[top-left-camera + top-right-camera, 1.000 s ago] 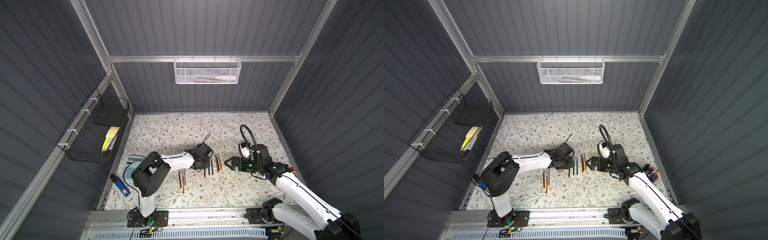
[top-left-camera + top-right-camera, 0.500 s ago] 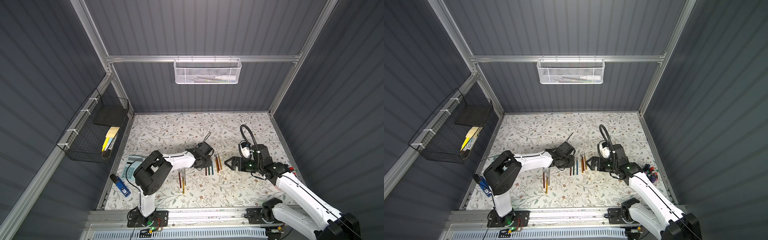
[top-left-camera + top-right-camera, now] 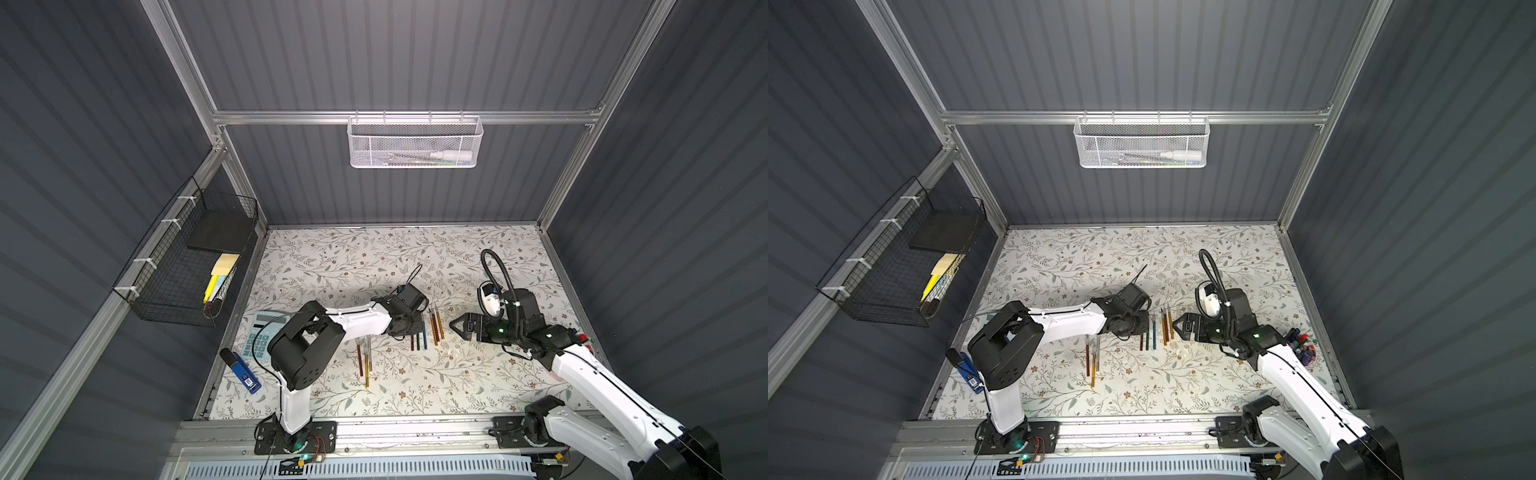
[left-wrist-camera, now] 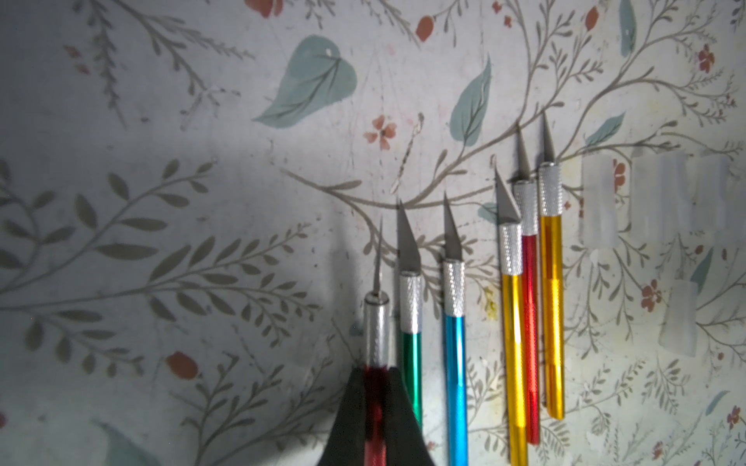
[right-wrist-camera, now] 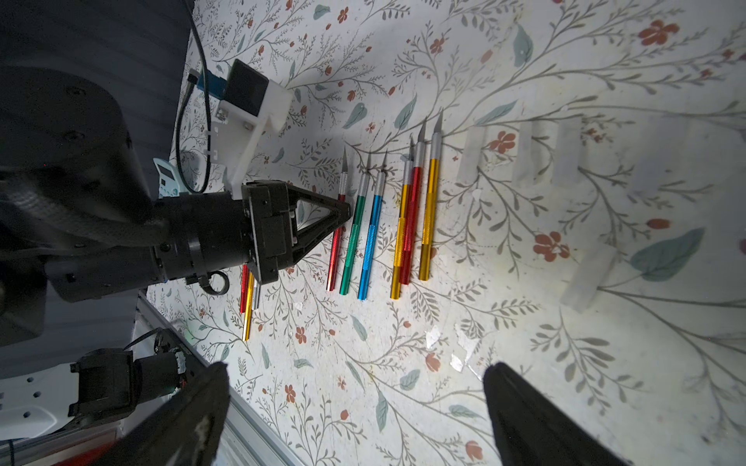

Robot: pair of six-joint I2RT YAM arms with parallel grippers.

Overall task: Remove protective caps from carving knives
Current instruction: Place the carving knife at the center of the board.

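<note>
Two fingers of my left end effector point(image 4: 376, 377) were pressed together on the red knife point(image 4: 376, 327), blade bare, two places from the blue knife point(image 4: 455, 363) on its side away from the caps point(image 4: 599, 201). I judged it best laid flat, parallel to the blue knife, before letting go. My right end effector point(image 5: 357, 369) stood spread wide beyond the caps. The right wrist view, unlike the left, showed three more knives point(image 5: 248, 298) farther from the blue knife.

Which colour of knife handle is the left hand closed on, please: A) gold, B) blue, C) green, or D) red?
D: in the left wrist view the left hand is shut on the red knife, whose blade is bare.
</note>
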